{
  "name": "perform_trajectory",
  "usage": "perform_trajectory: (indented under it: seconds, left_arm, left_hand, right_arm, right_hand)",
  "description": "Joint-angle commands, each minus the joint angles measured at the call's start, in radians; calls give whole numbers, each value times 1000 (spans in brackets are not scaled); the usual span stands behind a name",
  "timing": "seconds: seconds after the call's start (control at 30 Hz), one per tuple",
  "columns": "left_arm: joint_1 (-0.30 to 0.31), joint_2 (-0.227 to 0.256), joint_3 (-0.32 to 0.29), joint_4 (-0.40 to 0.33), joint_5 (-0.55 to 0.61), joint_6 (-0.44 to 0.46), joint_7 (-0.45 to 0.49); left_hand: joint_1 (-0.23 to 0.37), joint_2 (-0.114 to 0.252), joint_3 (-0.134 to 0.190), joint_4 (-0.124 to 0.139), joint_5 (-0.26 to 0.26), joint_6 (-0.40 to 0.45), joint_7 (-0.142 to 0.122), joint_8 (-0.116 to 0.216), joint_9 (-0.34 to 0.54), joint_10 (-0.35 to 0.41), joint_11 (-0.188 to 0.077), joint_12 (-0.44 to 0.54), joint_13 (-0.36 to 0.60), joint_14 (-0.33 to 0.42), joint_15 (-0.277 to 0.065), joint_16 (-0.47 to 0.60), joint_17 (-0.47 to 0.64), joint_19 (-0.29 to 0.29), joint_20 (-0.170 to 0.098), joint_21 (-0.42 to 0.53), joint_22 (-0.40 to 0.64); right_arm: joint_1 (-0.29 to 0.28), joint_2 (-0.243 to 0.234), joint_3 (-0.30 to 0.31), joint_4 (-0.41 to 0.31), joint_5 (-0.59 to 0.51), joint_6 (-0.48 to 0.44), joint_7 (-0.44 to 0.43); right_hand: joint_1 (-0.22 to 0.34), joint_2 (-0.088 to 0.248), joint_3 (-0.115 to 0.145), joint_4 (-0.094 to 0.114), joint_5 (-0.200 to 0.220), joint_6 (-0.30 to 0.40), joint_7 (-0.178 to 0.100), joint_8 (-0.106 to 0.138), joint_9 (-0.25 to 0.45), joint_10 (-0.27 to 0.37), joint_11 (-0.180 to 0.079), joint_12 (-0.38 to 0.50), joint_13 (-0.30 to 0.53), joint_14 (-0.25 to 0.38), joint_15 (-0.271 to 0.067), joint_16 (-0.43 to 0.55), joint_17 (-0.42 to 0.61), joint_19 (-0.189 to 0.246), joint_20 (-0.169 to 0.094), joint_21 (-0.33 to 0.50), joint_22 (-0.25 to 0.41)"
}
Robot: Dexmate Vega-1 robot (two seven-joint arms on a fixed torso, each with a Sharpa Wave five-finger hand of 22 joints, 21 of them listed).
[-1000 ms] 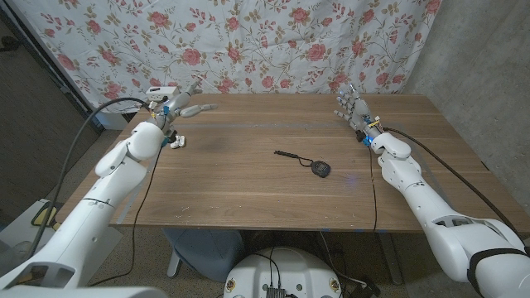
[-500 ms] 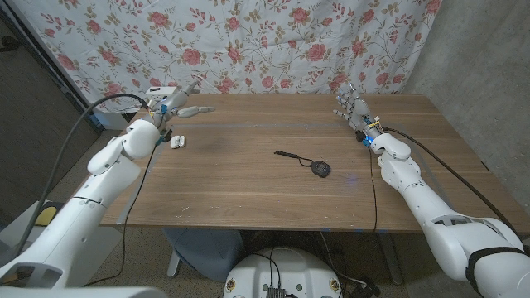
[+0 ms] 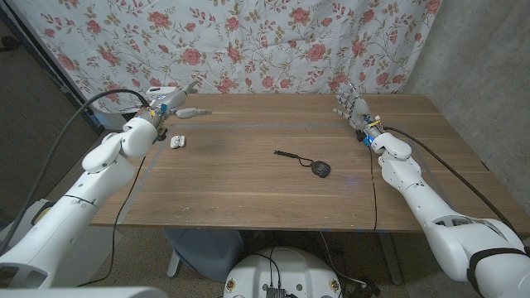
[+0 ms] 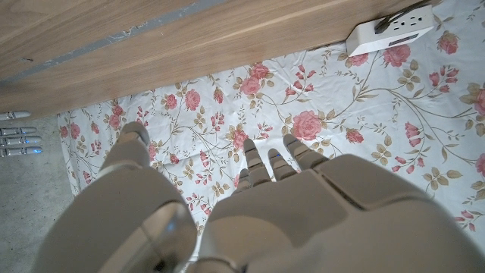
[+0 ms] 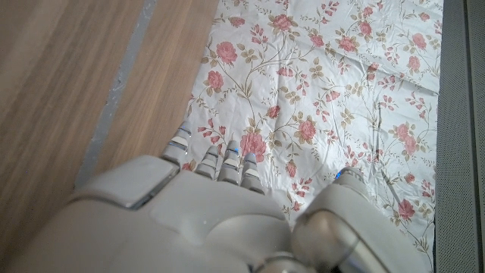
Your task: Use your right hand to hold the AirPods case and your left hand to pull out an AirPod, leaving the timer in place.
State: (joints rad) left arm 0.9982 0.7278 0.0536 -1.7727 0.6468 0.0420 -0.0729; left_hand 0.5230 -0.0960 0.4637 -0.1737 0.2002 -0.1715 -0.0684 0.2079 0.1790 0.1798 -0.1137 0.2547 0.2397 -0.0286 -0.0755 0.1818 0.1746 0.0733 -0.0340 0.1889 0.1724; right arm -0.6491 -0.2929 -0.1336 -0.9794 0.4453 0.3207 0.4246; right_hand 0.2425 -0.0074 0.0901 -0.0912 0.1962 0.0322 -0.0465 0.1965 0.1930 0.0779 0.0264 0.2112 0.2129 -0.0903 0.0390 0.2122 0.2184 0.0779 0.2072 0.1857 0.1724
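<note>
The small white AirPods case (image 3: 176,141) lies on the wooden table (image 3: 248,186) near its far left side. My left hand (image 3: 175,104) hovers just behind and above the case, apart from it, with fingers spread and nothing in them; in the left wrist view the left hand (image 4: 250,205) points at the flowered cloth. The black round timer (image 3: 321,170) with its thin strap (image 3: 291,155) lies near the table's middle. My right hand (image 3: 351,105) stands at the far right with fingers apart and upright, holding nothing, well away from the case and the timer. The right hand (image 5: 204,205) shows the same in the right wrist view.
A flowered cloth (image 3: 273,41) hangs behind the table. A white power strip (image 4: 390,26) lies at the table's back left edge by the cloth. A grey wall (image 3: 480,58) stands to the right. Cables run along both arms.
My left arm's elbow has swung outward to the left, while the left hand stays above the case. Right arm, case and timer have not moved.
</note>
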Motion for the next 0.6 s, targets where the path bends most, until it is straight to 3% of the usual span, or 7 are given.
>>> perform_trajectory:
  seconds: [0.03,0.07,0.13,0.53,0.6]
  left_arm:
    - [16,21,-17,-9,-12,6,21]
    - [15,23,-15,-15,-2,20,15]
    - [3,72,5,-23,42,10,-13]
    - [-4,128,16,-49,65,35,-77]
    - [-11,149,29,-46,98,35,-72]
  left_hand:
    - [26,-1,3,5,-4,-116,28,14,3,19,-3,10,7,12,-12,5,3,9,-5,4,-1]
    - [33,3,3,8,-4,-101,57,17,3,22,-4,13,8,13,-12,5,3,11,-5,4,-1]
    - [41,10,5,10,-4,-82,79,21,2,23,-1,14,9,14,-11,5,3,13,-6,4,-1]
    - [62,22,11,9,-3,-74,66,19,2,33,-7,19,11,15,-10,4,2,11,-3,2,-1]
    - [64,22,11,9,-3,-73,64,18,2,36,-8,21,11,14,-10,4,2,10,-2,1,-1]
  right_arm:
    - [17,4,0,25,16,13,38]
    - [18,4,0,25,17,12,39]
    - [23,0,-5,19,12,1,42]
    - [7,-3,-15,-14,-2,9,39]
    - [18,6,-9,12,22,12,70]
  right_hand:
    - [9,8,0,-9,-2,-4,-8,4,2,-5,-5,-3,3,-12,-8,2,1,-7,4,3,2]
    - [10,8,1,-10,-2,-4,-8,4,2,-4,-4,-2,3,-11,-8,2,1,-7,4,3,2]
    - [10,9,1,-10,-2,-4,-8,4,2,-4,-5,-2,3,-10,-8,3,1,-6,3,4,2]
    - [12,11,2,-11,-3,-5,-8,3,2,-6,-4,-3,3,-13,-10,2,0,-6,2,5,2]
    - [12,11,2,-12,-3,-5,-9,3,2,-6,-4,-3,3,-13,-11,2,0,-7,3,4,2]
